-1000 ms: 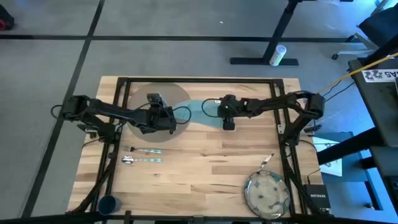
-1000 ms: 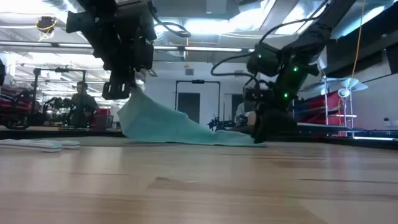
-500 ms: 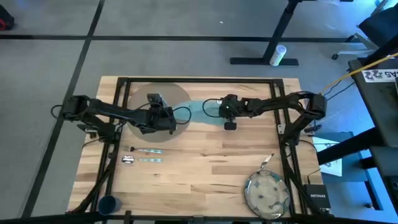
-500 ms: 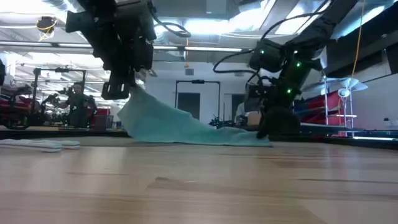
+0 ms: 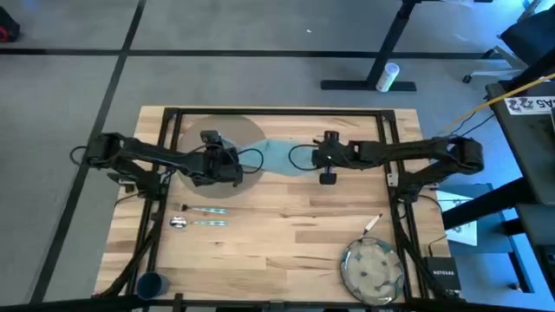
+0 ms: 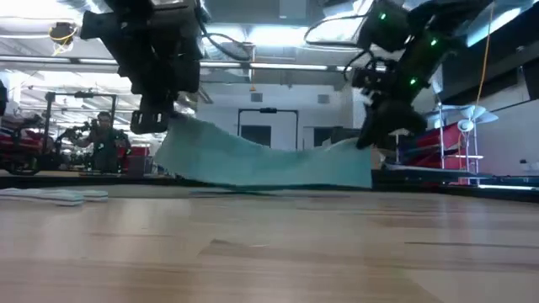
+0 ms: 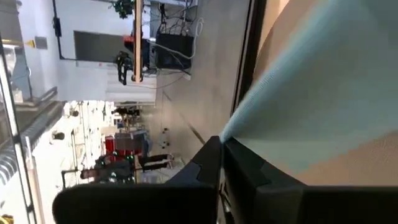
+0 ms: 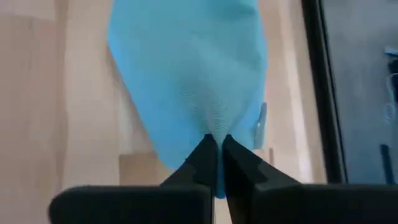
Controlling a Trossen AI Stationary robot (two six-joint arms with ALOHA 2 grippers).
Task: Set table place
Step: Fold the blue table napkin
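**Q:** Behind the table, what do you see?

**A:** From the low view I see a lit workshop hall with a person (image 6: 103,141) standing far back on the picture's left. From above I see grey floor around the table (image 5: 286,243), whose pale wooden strips sit in a thin black frame.

**Q:** What are your grippers doing?

**A:** My left gripper (image 5: 236,166) is pinched on one end of the teal napkin (image 5: 276,156), over the edge of the round placemat (image 5: 192,133). My right gripper (image 5: 327,176) is pinched on the other end; its wrist view shows both fingers (image 8: 204,158) closed with cloth (image 8: 186,68) bunched between them. Both ends are raised, and in the low view the napkin (image 6: 261,162) sags between them down to the tabletop.

**Q:** And the remaining pieces?

**A:** Two pieces of cutlery (image 5: 198,216) lie side by side near the left arm. At the near edge, the blue cup (image 5: 152,283) stands in the left corner. Toward the right corner sits the speckled plate (image 5: 372,269), with another utensil (image 5: 371,225) just beside its rim.
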